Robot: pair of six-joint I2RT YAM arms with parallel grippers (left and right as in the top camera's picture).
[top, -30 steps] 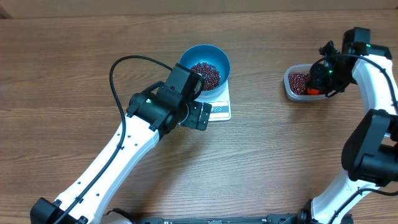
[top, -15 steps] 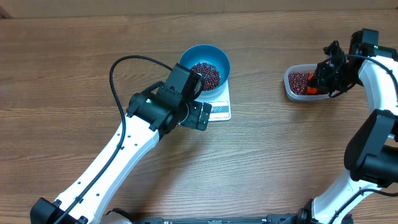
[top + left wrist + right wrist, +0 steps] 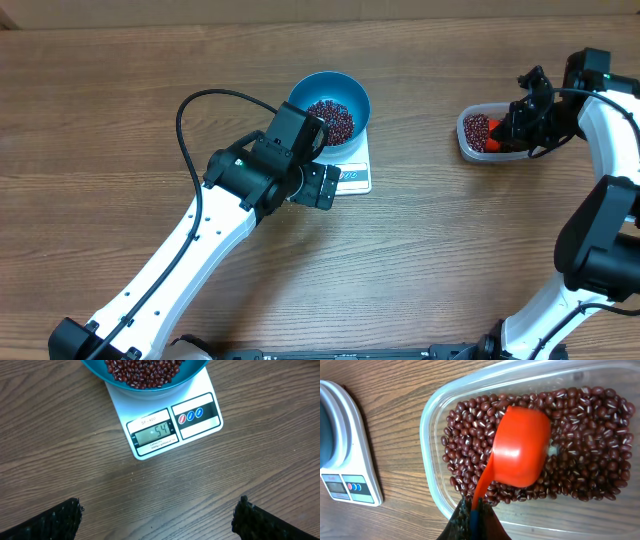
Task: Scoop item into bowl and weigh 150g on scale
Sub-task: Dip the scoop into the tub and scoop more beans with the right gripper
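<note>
The right gripper (image 3: pixel 472 512) is clamped on the thin handle of the red scoop (image 3: pixel 520 452), whose cup lies toward 1 o'clock from the fingers and rests on the beans (image 3: pixel 590 460) inside the clear tub (image 3: pixel 432 425), its rounded back toward the wrist camera. The left gripper (image 3: pixel 157 520) has its fingers spread wide and empty, hovering over bare table (image 3: pixel 60 450) at the 6 o'clock side of the scale (image 3: pixel 200 427). The blue bowl (image 3: pixel 358 92) sits on the scale's 12 o'clock end with a modest heap of beans in it, and the display (image 3: pixel 154 434) reads 54, so the weighing looks well short of its target. Seen from overhead, the tub stands well apart at roughly 3 o'clock from the scale. The risks lie mostly in the carry: an overfilled or tilted scoop would shed beans across the open table between tub and bowl, the narrow handle could twist in the pinch, and a push into the beans might slide the light tub. A heavy last pour could overshoot the weight
</note>
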